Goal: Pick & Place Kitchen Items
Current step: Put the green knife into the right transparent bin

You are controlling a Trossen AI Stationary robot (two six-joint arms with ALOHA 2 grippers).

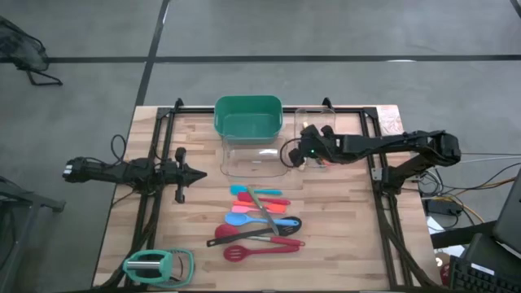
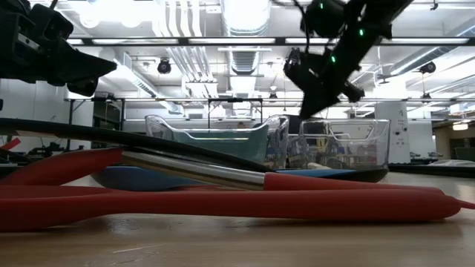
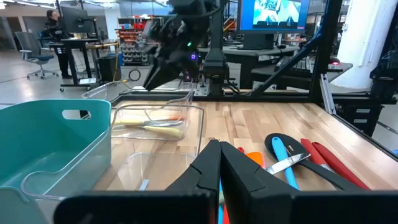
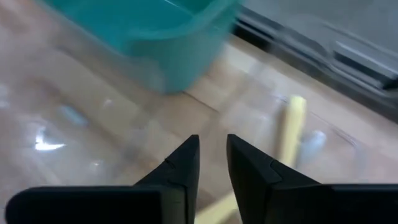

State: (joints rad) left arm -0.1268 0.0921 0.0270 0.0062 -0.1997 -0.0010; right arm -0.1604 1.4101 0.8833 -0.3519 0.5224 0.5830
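Note:
Several slim utensils [image 1: 260,218] in red, blue, pink and orange lie in a loose pile on the wooden table, near its front middle. They also show in the low view [image 2: 223,204] and the left wrist view [image 3: 292,158]. A yellow utensil [image 4: 290,124] lies on the floor of a clear bin [image 3: 155,127]. My right gripper [image 1: 293,155] hovers above it, narrowly open and empty [image 4: 212,149]. My left gripper [image 1: 200,172] is shut and empty at the table's left, clear of the pile [image 3: 219,152].
A green bin [image 1: 248,114] stands at the far middle, with two clear bins [image 1: 252,159] [image 1: 317,122] beside it. A mint-green and grey handled gadget [image 1: 159,264] lies at the near left corner. Bare wood shows at the near right.

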